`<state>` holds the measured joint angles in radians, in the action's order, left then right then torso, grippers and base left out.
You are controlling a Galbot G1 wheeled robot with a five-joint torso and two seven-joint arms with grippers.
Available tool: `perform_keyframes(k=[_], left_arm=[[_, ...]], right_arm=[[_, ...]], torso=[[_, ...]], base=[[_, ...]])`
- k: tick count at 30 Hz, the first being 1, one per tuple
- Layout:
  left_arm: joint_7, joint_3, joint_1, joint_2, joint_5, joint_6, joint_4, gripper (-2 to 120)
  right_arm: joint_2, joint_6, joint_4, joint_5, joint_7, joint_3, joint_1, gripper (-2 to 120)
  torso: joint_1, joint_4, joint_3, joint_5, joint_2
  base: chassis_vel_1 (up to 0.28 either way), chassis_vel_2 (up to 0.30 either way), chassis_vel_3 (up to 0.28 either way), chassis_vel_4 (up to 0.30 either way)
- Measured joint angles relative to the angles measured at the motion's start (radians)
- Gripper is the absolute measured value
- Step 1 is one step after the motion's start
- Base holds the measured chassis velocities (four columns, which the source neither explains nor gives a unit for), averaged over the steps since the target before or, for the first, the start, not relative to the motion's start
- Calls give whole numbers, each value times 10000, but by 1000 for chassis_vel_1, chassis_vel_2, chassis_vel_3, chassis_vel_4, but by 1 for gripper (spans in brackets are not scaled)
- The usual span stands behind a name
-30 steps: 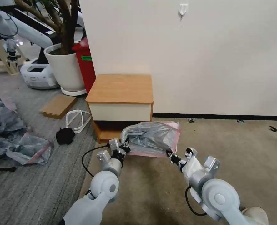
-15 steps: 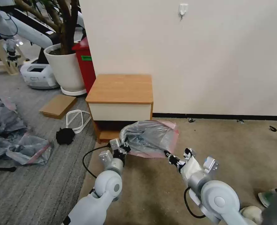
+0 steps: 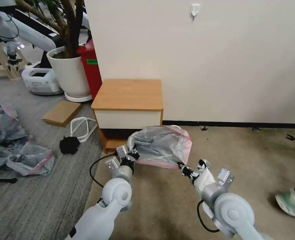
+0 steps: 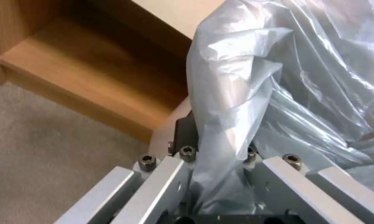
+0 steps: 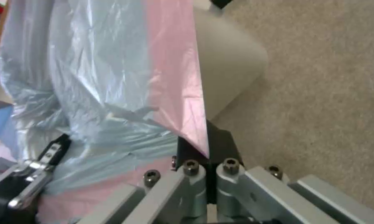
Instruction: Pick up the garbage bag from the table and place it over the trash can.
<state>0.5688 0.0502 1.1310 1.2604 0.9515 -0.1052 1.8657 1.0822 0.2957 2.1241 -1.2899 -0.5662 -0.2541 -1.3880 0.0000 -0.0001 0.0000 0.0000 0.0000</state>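
Holding the garbage bag (image 3: 160, 145) stretched between both arms, I have the left gripper (image 3: 133, 156) clamped on its near-left rim and the right gripper (image 3: 181, 167) pinched shut on the pink band at the near-right corner. It hangs just in front of the table (image 3: 129, 95), draped over the trash can (image 5: 228, 68), whose pale wall sits directly beyond my right pincer, so the mouth's long axis runs left-right between my grips.

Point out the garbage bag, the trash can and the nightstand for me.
garbage bag (image 3: 160, 145): head view, crinkled grey middle of the bag.
trash can (image 5: 230, 67): right wrist view, pale side wall beside the bag.
nightstand (image 3: 129, 93): head view, bare wooden top.
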Motion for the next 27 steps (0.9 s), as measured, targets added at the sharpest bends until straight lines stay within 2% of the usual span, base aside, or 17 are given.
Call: perform_keyframes(k=[10, 17, 27], left_arm=[[-27, 45, 203, -199, 138, -562, 312, 3], [46, 89, 309, -218, 641, -1181, 660, 3], [308, 53, 342, -243, 902, -1427, 782, 3]], right_arm=[[-33, -46, -324, 135, 9, 10, 218, 0], [12, -103, -644, 442, 9, 165, 380, 0], [-34, -245, -868, 877, 13, 256, 436, 2]], torso=[[0, 1, 0, 0, 0], [0, 0, 0, 0, 0], [0, 1, 0, 0, 0]], base=[[0, 0, 0, 0], [0, 0, 0, 0], [0, 0, 0, 0]])
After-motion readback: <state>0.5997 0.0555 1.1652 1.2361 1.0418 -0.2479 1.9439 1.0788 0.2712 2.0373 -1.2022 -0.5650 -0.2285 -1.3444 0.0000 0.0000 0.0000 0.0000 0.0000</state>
